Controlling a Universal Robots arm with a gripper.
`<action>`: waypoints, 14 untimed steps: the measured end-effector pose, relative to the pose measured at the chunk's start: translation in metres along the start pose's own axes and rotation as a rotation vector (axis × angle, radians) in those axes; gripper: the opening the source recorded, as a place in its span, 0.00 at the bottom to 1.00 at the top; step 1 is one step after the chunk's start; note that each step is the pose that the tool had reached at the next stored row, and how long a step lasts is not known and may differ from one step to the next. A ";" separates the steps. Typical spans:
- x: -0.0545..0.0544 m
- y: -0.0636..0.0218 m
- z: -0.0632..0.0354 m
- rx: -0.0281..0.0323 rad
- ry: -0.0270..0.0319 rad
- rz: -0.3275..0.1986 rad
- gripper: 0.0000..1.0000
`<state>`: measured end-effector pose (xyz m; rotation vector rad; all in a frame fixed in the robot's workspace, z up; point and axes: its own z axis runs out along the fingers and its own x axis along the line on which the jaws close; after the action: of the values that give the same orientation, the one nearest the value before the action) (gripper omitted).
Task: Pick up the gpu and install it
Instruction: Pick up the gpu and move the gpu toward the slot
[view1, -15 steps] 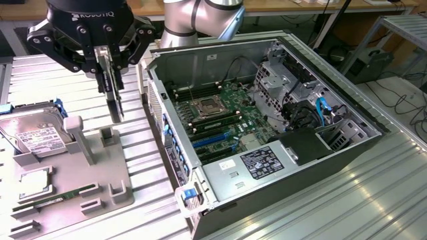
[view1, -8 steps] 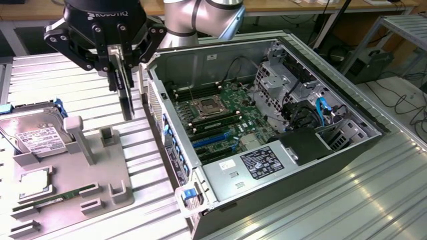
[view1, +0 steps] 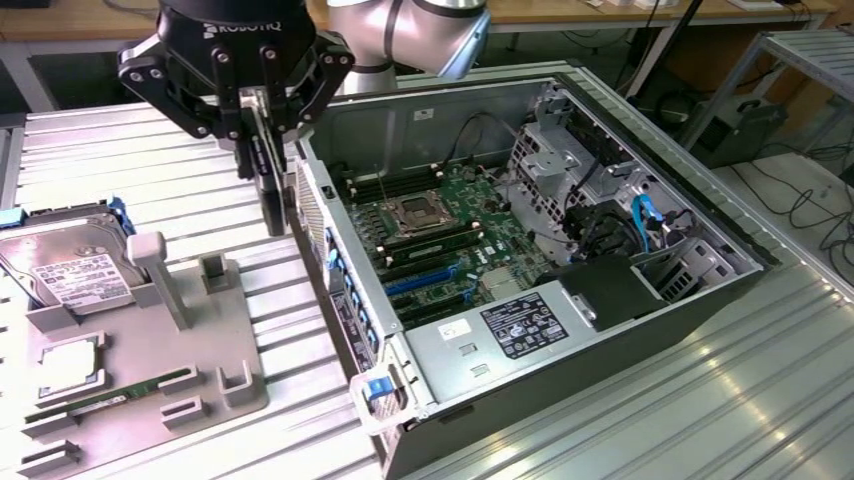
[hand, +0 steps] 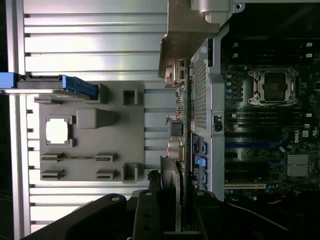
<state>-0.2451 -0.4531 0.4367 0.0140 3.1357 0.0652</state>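
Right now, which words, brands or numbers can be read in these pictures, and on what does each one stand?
"ROBOTIQ": on the hand, which holds the gpu.
Hard drive label: print too small to read.
Black label on the power supply: too small to read.

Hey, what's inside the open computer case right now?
A motherboard with CPU socket, blue slots, cables, and a silver labelled box that covers what lies beneath. The gpu hangs outside, in the gripper.
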 end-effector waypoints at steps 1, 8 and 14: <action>-0.001 0.0000 0.0000 0.0000 0.0000 0.000 0.28; -0.011 0.0001 0.0000 0.0006 0.0000 0.000 0.28; -0.018 0.0002 0.0000 0.0015 0.0000 0.000 0.28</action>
<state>-0.2269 -0.4531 0.4367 0.0140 3.1357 0.0628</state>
